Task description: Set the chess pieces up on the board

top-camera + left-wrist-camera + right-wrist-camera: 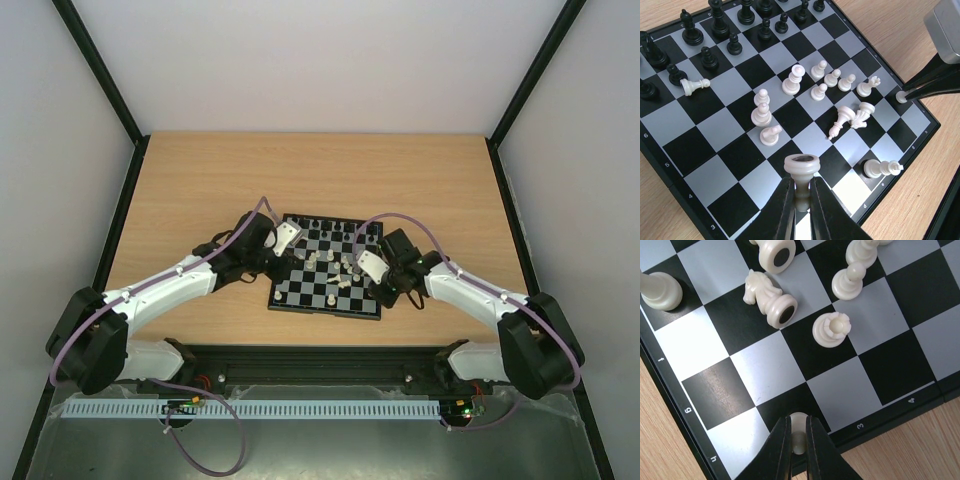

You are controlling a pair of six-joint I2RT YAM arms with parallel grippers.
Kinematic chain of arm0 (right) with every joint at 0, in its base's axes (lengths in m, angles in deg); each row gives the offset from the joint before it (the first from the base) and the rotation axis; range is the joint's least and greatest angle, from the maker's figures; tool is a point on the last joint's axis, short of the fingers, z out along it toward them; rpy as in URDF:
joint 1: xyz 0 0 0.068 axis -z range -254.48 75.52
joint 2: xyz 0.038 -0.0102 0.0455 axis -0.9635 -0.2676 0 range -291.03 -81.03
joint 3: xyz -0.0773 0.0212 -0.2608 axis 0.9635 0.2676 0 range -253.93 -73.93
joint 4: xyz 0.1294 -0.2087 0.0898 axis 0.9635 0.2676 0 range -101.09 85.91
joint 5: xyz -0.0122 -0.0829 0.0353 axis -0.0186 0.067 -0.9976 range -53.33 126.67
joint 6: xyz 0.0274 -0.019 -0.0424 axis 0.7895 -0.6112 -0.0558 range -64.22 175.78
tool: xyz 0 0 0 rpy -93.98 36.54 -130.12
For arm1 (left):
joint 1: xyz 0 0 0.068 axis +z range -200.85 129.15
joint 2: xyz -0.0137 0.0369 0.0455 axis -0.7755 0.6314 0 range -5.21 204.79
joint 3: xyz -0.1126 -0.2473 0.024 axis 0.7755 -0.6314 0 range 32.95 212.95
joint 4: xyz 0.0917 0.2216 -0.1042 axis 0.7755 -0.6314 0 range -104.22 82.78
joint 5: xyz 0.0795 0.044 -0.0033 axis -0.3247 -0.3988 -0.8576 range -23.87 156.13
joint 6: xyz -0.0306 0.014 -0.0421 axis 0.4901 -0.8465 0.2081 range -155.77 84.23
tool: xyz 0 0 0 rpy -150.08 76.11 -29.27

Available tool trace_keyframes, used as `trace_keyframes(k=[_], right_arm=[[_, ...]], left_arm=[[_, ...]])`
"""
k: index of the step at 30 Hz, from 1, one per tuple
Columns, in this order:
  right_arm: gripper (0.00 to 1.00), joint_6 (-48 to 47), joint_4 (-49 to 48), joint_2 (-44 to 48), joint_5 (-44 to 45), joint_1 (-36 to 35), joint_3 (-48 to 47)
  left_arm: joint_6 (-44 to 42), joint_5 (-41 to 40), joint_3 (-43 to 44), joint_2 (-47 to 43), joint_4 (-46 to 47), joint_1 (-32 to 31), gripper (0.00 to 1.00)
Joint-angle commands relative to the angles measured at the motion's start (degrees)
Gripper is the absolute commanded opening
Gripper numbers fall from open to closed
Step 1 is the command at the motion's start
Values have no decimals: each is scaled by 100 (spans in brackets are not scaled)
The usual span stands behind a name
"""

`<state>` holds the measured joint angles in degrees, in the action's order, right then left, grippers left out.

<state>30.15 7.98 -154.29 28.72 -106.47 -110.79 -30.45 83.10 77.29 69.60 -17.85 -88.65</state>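
Board (325,312): small, black and pale grey checks, black rim, lying flat.
Black pieces (735,42): upright, along the far rows.
White pieces (832,77): clustered mid-board, some upright, several toppled.
White knight (767,297): on its side.
White rook (801,167): upright, pinched by the left gripper (802,200).
White pawn (798,425): pinched by the right gripper (798,442), at the board's right edge.

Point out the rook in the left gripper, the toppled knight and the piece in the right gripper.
rook (801,165), left wrist view, its crown.
knight (756,288), right wrist view, its head.
piece (798,424), right wrist view, its top.
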Motion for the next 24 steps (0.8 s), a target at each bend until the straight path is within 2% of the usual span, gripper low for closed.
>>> trace_keyframes(k=[1, 9, 15, 20, 24], right_arm=[[5, -87, 59, -97, -139, -54, 92], [9, -76, 95, -145, -211, -62, 87], [32, 66, 361, 30, -59, -58, -317], [37, -555, 998, 517, -465, -62, -1152], [37, -1229, 1485, 661, -1192, -62, -1851]], left_arm=[[-58, 87, 102, 70, -17, 37, 6], [-66, 116, 104, 103, -13, 36, 6], [-84, 347, 124, 216, -56, 36, 6], [-62, 1056, 202, 423, -155, 27, 7], [-27, 1771, 421, 707, -443, -56, 8]])
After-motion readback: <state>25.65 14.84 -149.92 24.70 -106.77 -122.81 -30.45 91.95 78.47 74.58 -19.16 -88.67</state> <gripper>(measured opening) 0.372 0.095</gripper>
